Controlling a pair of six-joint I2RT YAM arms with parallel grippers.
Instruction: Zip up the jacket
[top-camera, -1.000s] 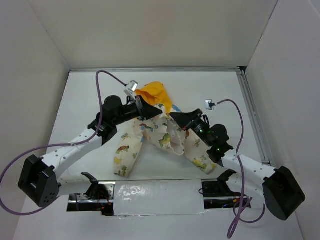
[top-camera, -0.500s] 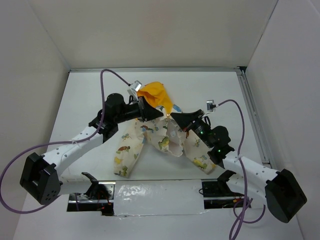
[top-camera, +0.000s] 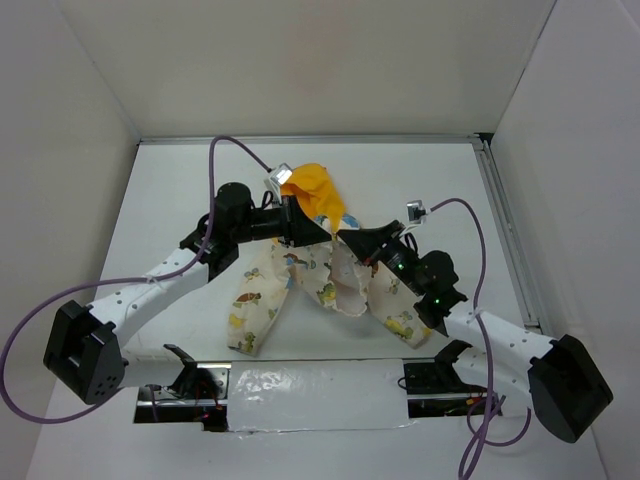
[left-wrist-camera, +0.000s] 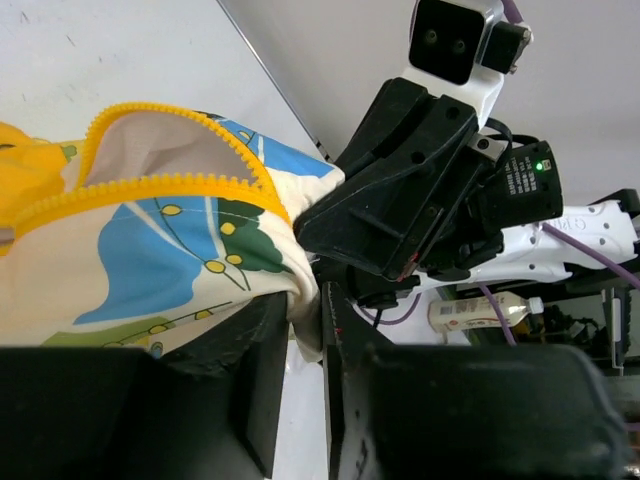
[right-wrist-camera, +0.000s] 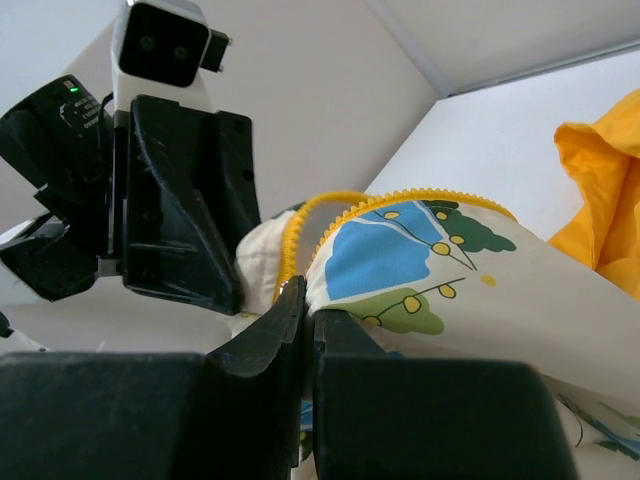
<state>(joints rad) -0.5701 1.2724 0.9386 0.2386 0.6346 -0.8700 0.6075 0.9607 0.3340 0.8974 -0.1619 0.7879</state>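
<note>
The jacket (top-camera: 300, 275), cream with cartoon animal prints, an orange hood (top-camera: 315, 190) and yellow zipper teeth (left-wrist-camera: 170, 185), lies mid-way across the table (top-camera: 160, 190). The left gripper (top-camera: 322, 229) pinches one front edge; just beside it, the right gripper (top-camera: 346, 236) clamps the other edge.

White table (top-camera: 440, 180) carries the jacket (top-camera: 255, 305), seemingly partly lifted
</note>
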